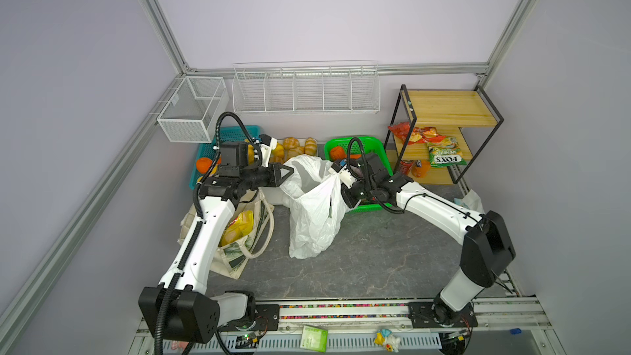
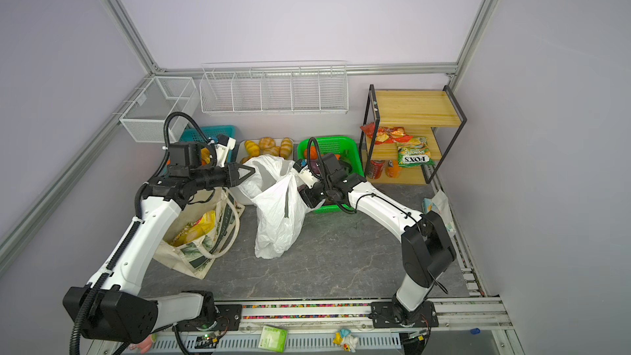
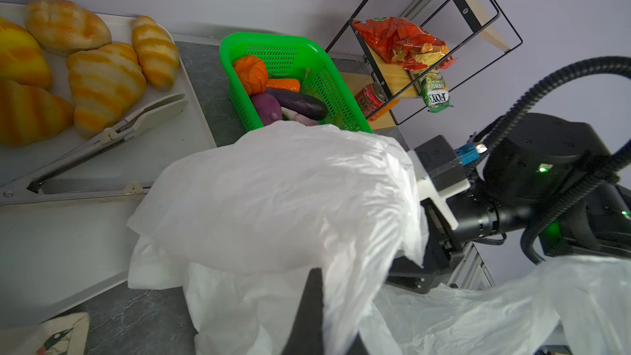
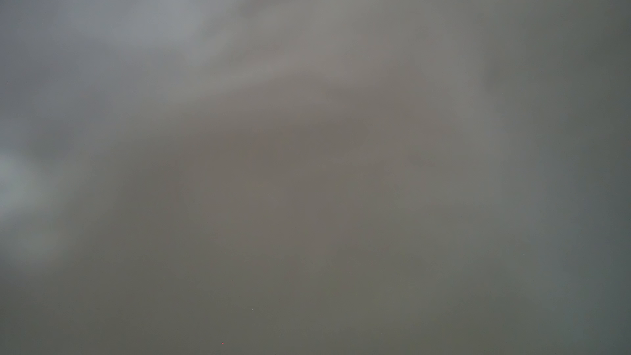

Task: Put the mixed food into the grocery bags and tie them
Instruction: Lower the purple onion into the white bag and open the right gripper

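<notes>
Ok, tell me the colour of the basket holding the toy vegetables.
Bright green. The basket shows best in the left wrist view.

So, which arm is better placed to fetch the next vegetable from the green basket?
Probably right: the right gripper sits beside the green basket, while the left gripper is shut on the white plastic bag.

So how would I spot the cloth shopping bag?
Find the robot's left arm, on the left in both top views. Partly under it on the grey tabletop lies the canvas tote, yellow snack packets showing inside. Unlike the crinkly white plastic bag beside it, it is cream cloth with loop handles and a green print.
</notes>
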You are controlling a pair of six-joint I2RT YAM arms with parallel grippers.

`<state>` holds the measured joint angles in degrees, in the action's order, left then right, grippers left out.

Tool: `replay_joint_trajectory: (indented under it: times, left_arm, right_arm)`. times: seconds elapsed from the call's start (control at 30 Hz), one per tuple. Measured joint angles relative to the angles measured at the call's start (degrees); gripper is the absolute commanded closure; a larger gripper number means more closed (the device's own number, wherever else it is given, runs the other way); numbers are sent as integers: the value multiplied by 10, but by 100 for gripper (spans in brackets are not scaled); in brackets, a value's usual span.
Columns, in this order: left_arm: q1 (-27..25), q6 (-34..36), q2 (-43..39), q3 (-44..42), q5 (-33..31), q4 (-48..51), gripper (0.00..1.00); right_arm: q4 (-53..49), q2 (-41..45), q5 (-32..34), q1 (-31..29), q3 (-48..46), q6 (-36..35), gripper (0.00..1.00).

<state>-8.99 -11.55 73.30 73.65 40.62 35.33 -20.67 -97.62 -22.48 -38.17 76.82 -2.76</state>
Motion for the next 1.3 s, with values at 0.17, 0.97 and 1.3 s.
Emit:
replay_joint_trajectory:
  times: [0.17, 0.97, 1.3]
  left_arm:
    - [0, 0, 1, 0, 0, -3, 100]
    - [33, -7, 1, 0, -30, 1, 100]
    - [60, -15, 1, 0, -53, 2, 100]
  right_arm:
    - [2, -2, 24, -5, -11, 10, 18]
    - [24, 158, -70, 54, -73, 49, 9]
    - [163, 256, -140, 125, -147, 163, 6]
